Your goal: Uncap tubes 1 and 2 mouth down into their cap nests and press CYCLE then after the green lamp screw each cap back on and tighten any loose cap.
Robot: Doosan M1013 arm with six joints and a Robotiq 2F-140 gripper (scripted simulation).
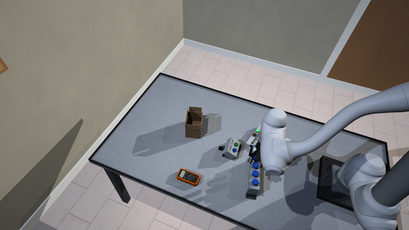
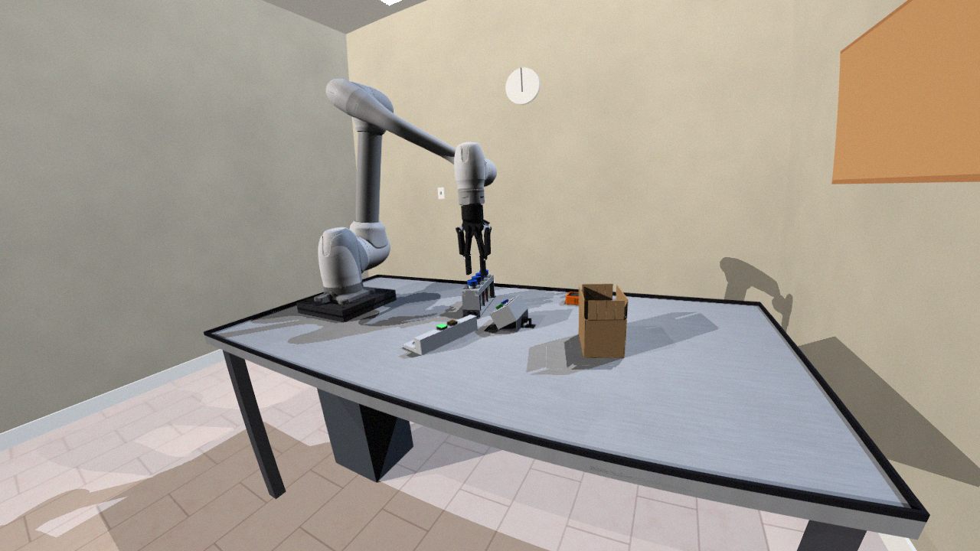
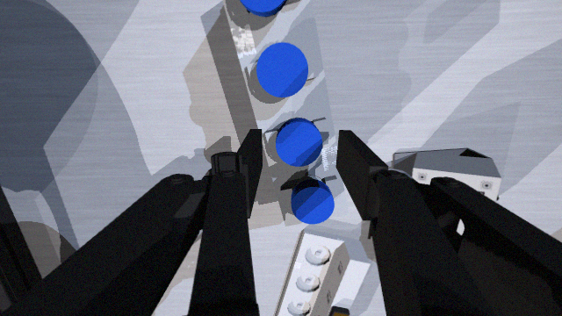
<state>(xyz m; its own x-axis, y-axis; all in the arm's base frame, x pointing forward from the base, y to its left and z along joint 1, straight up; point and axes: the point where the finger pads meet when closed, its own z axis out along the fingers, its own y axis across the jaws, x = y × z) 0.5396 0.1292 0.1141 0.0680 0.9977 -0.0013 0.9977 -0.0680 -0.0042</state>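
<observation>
Now the pincer (image 3: 299, 151) hangs partly open, empty, above a blue cap (image 3: 299, 141) at frame centre; I'd centre carefully over the next cap before descending.

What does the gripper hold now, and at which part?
Nothing. The gripper is open above the row of tubes, and a blue cap shows between its fingers with gaps on both sides.
</observation>
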